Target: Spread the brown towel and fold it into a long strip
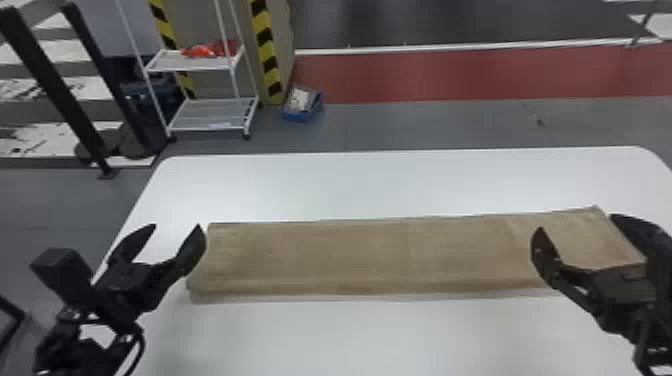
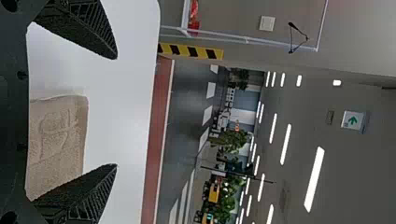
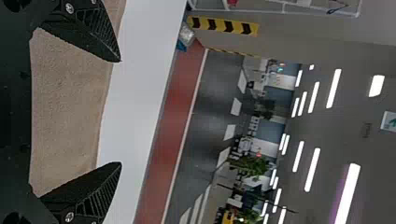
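The brown towel (image 1: 360,257) lies on the white table as a long flat strip running left to right, its right end slanting slightly toward the back. My left gripper (image 1: 175,230) is open beside the towel's left end, with nothing held. Over the right end of the strip, my right gripper (image 1: 575,225) is open too, its fingers apart. In the left wrist view, the towel (image 2: 58,140) shows behind the spread fingers of the left gripper (image 2: 116,112). The right wrist view has the towel (image 3: 70,107) behind the open right gripper (image 3: 121,112).
The white table (image 1: 340,335) extends in front of and behind the strip. Beyond its far edge stand a white wire shelf (image 1: 210,112) and a blue bin (image 1: 302,105) on the floor.
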### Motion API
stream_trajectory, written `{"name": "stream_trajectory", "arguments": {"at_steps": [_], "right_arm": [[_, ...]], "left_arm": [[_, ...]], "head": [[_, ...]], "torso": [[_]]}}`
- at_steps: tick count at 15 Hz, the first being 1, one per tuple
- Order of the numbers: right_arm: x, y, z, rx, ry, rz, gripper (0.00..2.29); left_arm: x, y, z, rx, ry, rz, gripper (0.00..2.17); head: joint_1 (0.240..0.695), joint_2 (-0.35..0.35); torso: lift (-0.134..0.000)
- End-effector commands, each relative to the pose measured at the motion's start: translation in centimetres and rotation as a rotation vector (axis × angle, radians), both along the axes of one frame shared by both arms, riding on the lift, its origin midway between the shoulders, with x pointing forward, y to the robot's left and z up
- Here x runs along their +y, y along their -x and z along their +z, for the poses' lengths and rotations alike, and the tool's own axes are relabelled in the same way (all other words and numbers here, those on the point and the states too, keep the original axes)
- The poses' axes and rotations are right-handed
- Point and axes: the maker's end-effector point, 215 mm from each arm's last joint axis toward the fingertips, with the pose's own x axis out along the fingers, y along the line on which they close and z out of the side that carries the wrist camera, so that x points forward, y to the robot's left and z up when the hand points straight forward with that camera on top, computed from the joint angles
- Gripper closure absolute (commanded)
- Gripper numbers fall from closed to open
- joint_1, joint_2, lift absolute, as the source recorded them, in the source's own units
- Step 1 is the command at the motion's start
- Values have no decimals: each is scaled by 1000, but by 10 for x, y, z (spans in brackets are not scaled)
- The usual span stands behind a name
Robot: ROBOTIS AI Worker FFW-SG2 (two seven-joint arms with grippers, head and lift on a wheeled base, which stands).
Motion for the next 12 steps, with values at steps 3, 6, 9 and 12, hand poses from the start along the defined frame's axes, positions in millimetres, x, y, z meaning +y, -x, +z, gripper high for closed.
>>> {"name": "stream_trajectory", "arguments": {"at_steps": [3, 6, 9, 12], "right_arm": [[43, 28, -16, -129, -26, 59, 113], [60, 39, -16, -160, -55, 51, 113], [52, 43, 4, -236, -126, 3, 127], [50, 42, -6, -201, -137, -20, 130]], "left_arm": [[-2, 21, 3, 8, -101, 23, 53], [-4, 31, 5, 12, -123, 30, 49], [-11, 35, -1, 27, -82, 15, 53], [-9, 37, -5, 37, -65, 21, 53]], "head": [[695, 167], [695, 202], [695, 220], [695, 209]], "torso": [[-125], [-125], [-125], [-125]]}}
